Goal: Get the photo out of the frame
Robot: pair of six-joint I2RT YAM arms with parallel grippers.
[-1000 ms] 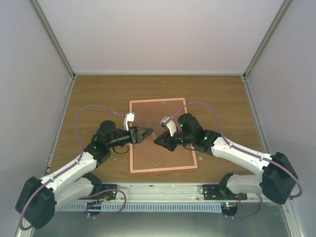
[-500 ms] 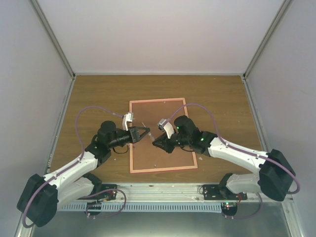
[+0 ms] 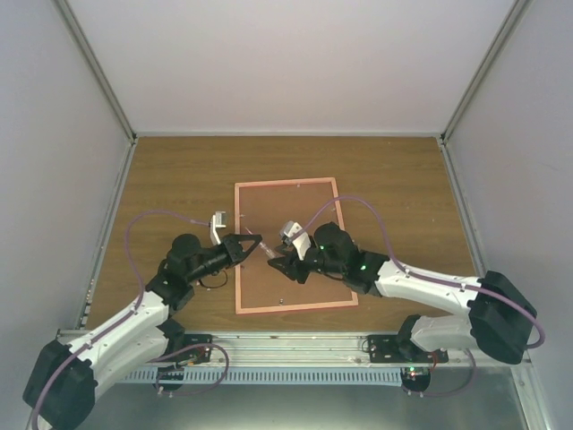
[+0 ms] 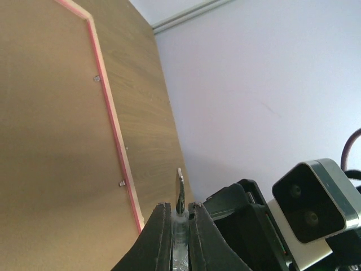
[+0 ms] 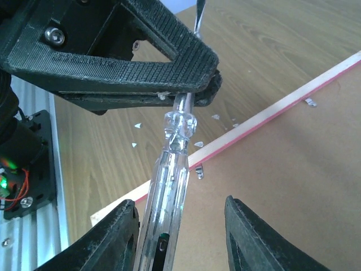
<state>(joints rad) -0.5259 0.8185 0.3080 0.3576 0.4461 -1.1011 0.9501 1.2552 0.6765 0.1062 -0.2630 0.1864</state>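
Your left jaws have just clamped the screwdriver (image 5: pixel 169 169) while the right jaws parted off its handle, so tab-prying looks next, with the photo hidden inside the face-down frame (image 3: pixel 295 182) on the surface (image 3: pixel 179 179).

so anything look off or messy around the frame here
Small pale chips lie scattered on the brown wooden table beside the edge of the face-down pink-red rectangular frame, like broken-off debris. Nothing else looks askew.

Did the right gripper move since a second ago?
Yes. The right gripper slid left and toward the near edge of the frame, which stayed put. Its jaws stand open around the screwdriver that the left gripper clamps.
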